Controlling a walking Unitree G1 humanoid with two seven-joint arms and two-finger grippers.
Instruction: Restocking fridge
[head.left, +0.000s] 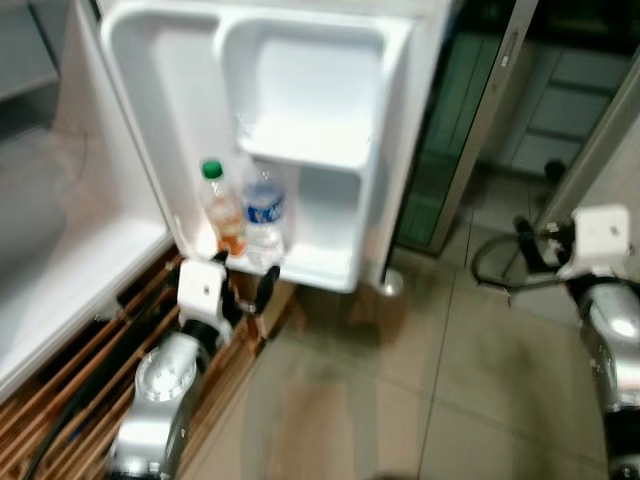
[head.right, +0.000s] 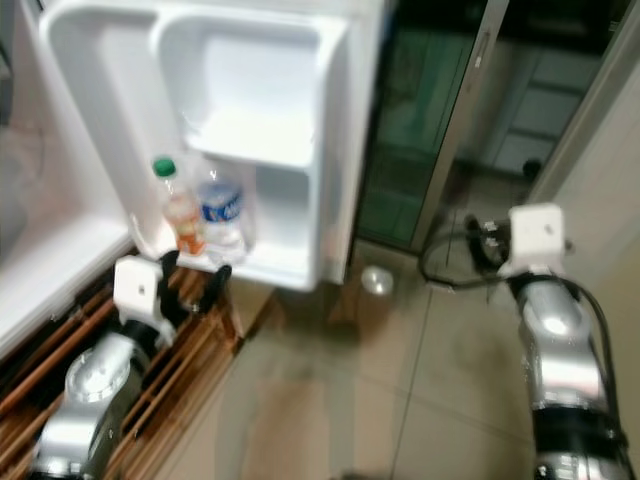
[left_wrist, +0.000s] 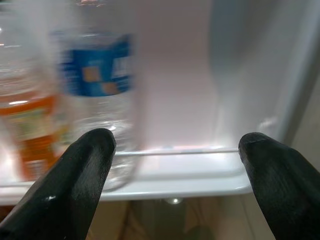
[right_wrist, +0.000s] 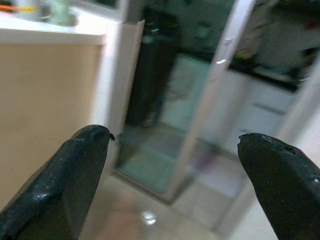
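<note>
At the far left, the white fridge interior (head.left: 70, 270) stands open above a slatted wooden rack (head.left: 70, 400). Just right of it hangs the open fridge door (head.left: 400, 150), its inner shelves facing the robot. On the lowest door shelf (head.left: 320, 265) stand two bottles, upright and touching: a green-capped bottle with an orange label (head.left: 222, 210) on the left and a clear water bottle with a blue label (head.left: 264, 212) on its right. The shelf's raised lip probably keeps them from tipping when the door swings. The rest of that shelf, to their right, is bare, so more could likely be stocked there.

The left gripper (head.left: 243, 290) sits just near of the shelf, below the bottles, its fingers (left_wrist: 75, 185) spread wide with nothing between them; it looks placed either to let go or to reach for a bottle.

Far right, over the tiled floor (head.left: 400, 400), the right gripper (right_wrist: 172, 165) is raised and held apart, its fingers also wide and empty, pointing toward a glass door (head.left: 470, 130).
</note>
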